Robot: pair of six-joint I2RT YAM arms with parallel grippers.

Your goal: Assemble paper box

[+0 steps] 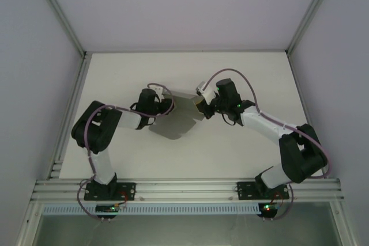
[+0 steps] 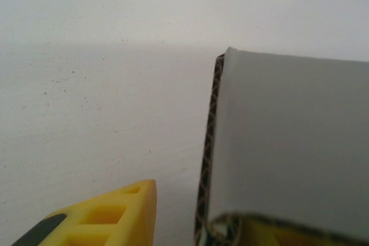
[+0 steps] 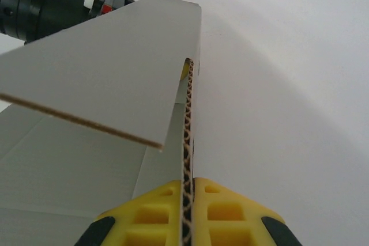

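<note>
The paper box [image 3: 104, 73] is corrugated card: its faces are smooth, matt pale grey, and its cut edges show a brown fluted paper core. The right gripper [image 3: 187, 193] has fingers [image 3: 225, 214] of matt yellow plastic, moulded with hollow pockets and carrying dull black inserts on their outer sides. The left gripper [image 1: 169, 104] shows a finger [image 2: 109, 214] of the same yellow plastic. The tabletop [image 1: 242, 154] is matt white, faintly grained and speckled up close. Along its near edge runs a rail [image 1: 184, 188] of bare, ribbed aluminium. The arms [image 1: 294, 154] have smooth black and white housings with a slight sheen, and their cables [image 1: 230, 73] wear a smooth mauve sheath.
</note>
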